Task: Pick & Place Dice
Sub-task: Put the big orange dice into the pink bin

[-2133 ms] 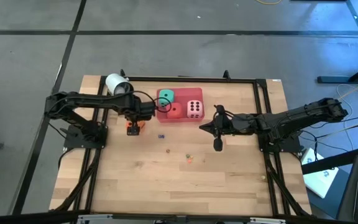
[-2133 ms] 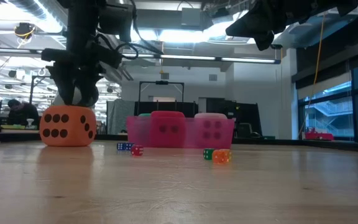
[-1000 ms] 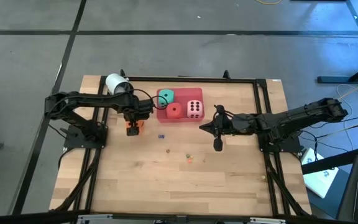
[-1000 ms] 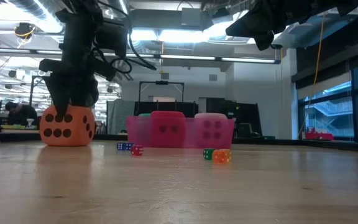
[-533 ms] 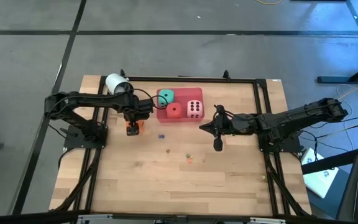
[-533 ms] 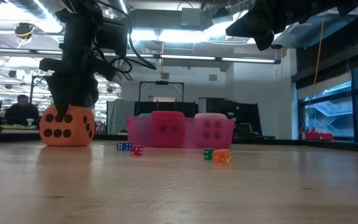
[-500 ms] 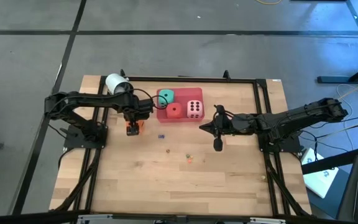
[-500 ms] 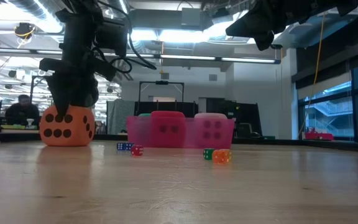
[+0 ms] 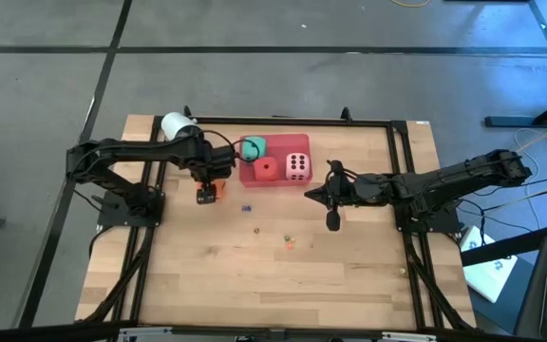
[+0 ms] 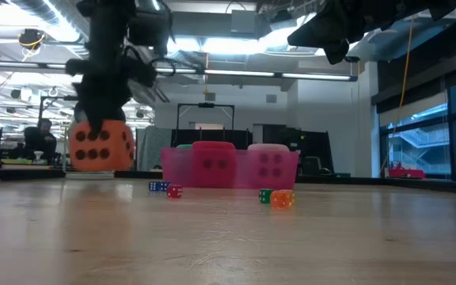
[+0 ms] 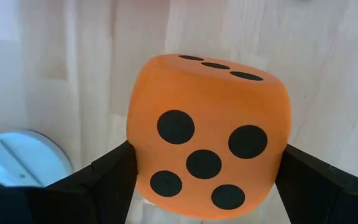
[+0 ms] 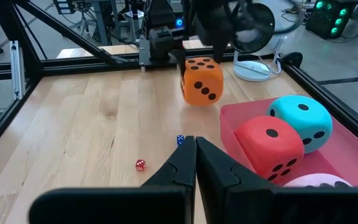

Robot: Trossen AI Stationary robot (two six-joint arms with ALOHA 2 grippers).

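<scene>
The orange die [image 11: 207, 137] hangs a little above the table [image 9: 254, 275] at its far left, and my left gripper [image 9: 207, 188] is shut on it from above. The low view shows the orange die [image 10: 101, 145] clear of the wood. A red die [image 9: 267, 170], a teal die [image 9: 254, 147] and a pale pink die [image 9: 297, 166] sit in the pink tray [image 9: 278, 182]. My right gripper [image 12: 196, 155] hovers shut, right of the tray, holding nothing. My left gripper pinches the orange die by two opposite side faces [image 11: 135, 155] between its two fingers [image 11: 107, 180]. The fingers come from above, pointing down. The five-pip face is up toward the wrist. The die hangs clear of the table, close to level.
Tiny coloured dice [image 9: 247, 207] [image 9: 291, 241] lie scattered on the wood near the tray. A small device on a round white base [image 9: 179, 126] sits at the far left corner. A black frame [image 9: 397, 171] borders the table. The near half of the table is bare wood.
My left gripper has risen with the orange die, which stood on the table a second ago and now hangs clear of it. Gripper and die have also shifted a little toward the pink tray.
</scene>
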